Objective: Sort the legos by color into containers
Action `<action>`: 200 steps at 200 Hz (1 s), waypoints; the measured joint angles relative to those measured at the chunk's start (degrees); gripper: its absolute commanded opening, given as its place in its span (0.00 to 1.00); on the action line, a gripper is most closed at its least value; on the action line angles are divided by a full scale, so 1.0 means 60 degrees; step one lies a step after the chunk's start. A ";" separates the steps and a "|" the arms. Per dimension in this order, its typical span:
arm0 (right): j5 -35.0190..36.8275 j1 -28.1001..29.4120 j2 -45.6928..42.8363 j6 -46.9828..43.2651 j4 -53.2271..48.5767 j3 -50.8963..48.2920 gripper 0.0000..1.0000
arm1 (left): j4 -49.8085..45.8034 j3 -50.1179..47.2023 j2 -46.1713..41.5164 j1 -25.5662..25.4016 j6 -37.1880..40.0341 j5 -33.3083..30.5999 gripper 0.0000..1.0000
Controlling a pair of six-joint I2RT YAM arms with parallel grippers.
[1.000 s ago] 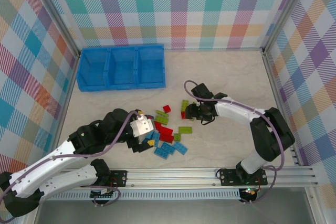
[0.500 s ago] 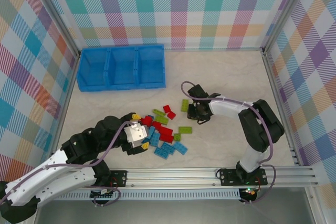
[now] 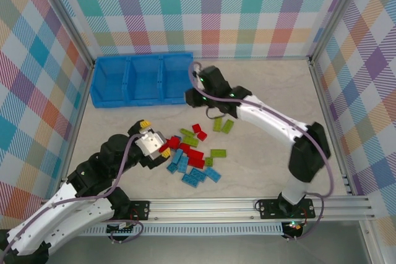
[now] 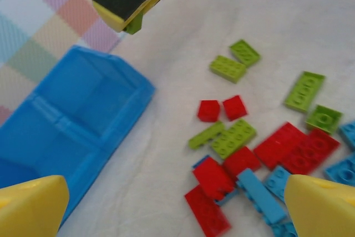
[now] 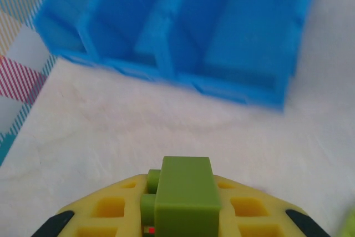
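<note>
Legos: small flat plastic bricks point(image 3: 193, 153) in red, lime green and light blue, scattered on the pale table point(image 3: 272, 85).
Right gripper point(image 5: 184, 217): clenched on one lime green brick point(image 5: 186, 192), near the bright blue plastic three-bin tray point(image 3: 128, 80).
Left gripper point(image 3: 158, 140): released, over the pile.

The containers point(image 5: 233, 88) look blurred and run off the top edge in the right wrist view.

Pastel plaid walls point(image 3: 210, 10) on three sides, pale marbled tabletop point(image 3: 281, 78), aluminium rail point(image 3: 210, 206) along near edge

Left tool point(image 3: 156, 138) spread wide; right tool point(image 3: 193, 96) pinched tight.
</note>
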 measured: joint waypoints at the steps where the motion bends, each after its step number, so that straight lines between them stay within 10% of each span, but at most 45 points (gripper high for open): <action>1: 0.0015 0.0004 0.0124 -0.0036 0.0018 0.0149 0.16 | 0.0022 0.0000 -0.0004 0.0025 -0.0015 -0.0040 1.00; 112: 0.0834 -0.0284 0.9825 -0.1858 -0.3909 1.3296 0.38 | 0.0302 -0.0138 -0.0007 0.0375 -0.0630 -0.1639 1.00; 164: 0.0834 -0.0335 0.9934 -0.2193 -0.5708 1.4411 0.40 | 0.0339 -0.0138 0.0113 0.0430 -0.0648 -0.1712 1.00; 200: 0.0962 -0.0335 0.9318 -0.3348 -0.7337 1.4426 0.59 | 0.0313 -0.0135 0.0350 0.0492 -0.0834 -0.1297 1.00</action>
